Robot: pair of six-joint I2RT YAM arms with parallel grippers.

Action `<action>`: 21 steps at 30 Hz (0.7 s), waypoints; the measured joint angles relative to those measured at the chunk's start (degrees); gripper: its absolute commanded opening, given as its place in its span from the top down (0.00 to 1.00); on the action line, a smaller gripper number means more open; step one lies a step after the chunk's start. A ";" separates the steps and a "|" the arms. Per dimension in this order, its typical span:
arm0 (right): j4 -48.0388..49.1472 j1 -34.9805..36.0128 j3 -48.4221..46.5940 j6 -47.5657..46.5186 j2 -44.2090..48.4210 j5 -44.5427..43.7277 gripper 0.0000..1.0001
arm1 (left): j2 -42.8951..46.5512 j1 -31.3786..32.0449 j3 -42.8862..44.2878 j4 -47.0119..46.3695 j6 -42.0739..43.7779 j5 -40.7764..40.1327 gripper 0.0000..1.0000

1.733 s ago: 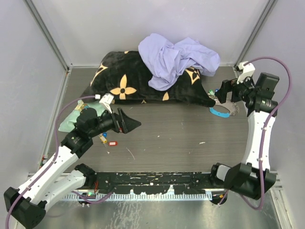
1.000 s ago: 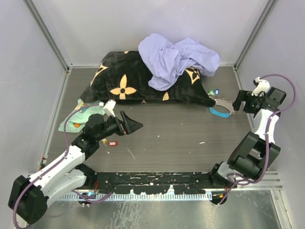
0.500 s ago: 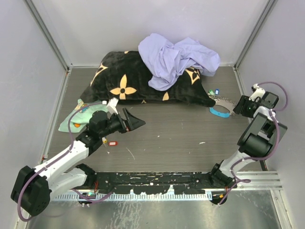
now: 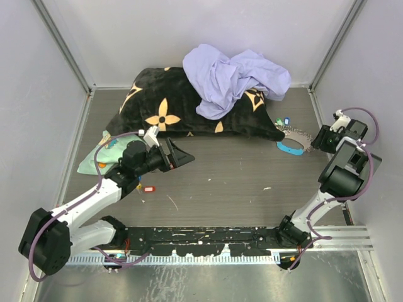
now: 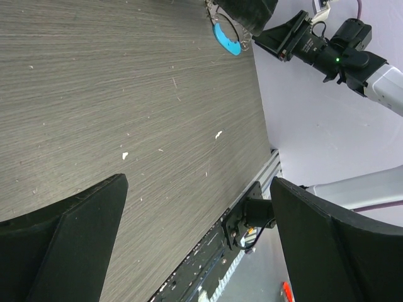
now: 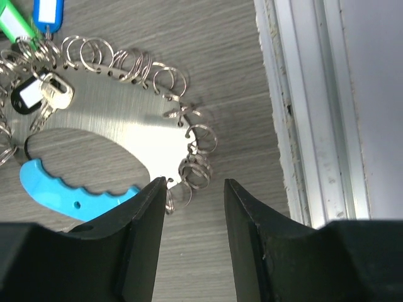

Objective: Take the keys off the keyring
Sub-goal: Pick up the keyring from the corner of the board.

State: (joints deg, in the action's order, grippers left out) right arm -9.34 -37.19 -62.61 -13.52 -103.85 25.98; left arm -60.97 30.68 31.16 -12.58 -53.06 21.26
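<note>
The keyring (image 6: 119, 132) is a flat silver crescent plate edged with small split rings, with a light-blue plastic grip (image 6: 69, 192). It lies on the floor by the pillow's right corner (image 4: 295, 143). Keys with green (image 6: 16, 25) and blue (image 6: 47, 12) tags and a black-headed key (image 6: 38, 93) hang on its far rings. My right gripper (image 6: 194, 184) is low at the ring's near end, its jaws narrowed but apart, with the end rings (image 6: 196, 171) just past the tips. My left gripper (image 4: 179, 154) is wide open over bare floor, and it sees the keyring (image 5: 227, 36) far off.
A black pillow with tan flowers (image 4: 176, 110) carries a lavender cloth (image 4: 236, 75) at the back. A mint-green cloth (image 4: 101, 156) and loose tagged keys, one red (image 4: 149, 189), lie by the left arm. The side-wall rail (image 6: 302, 126) runs close to the right of the keyring.
My right gripper's jaws have drawn closer together near the keyring's end rings, and that arm has come down. My left gripper has drifted slightly toward the pillow, still open.
</note>
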 measured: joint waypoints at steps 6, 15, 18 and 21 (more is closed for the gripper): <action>0.85 0.07 -3.48 0.39 -4.50 0.04 0.59 | -1.11 -0.02 1.01 0.00 0.26 0.20 0.02; 0.66 1.03 -3.87 0.09 -6.05 1.18 0.69 | -1.33 -0.04 1.44 0.04 0.96 0.90 0.02; 0.35 1.38 -4.22 -0.22 -6.43 1.49 0.78 | -1.31 -0.04 1.44 0.07 1.18 1.09 0.02; 0.07 1.49 -4.37 -0.74 -6.56 1.86 0.86 | -1.16 -0.04 1.44 0.11 1.29 1.09 0.02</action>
State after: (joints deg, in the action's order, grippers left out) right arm -9.28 -35.70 -66.98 -14.26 -110.41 27.83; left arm -62.13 30.63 32.60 -12.47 -51.77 22.35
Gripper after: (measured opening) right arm 0.210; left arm 0.983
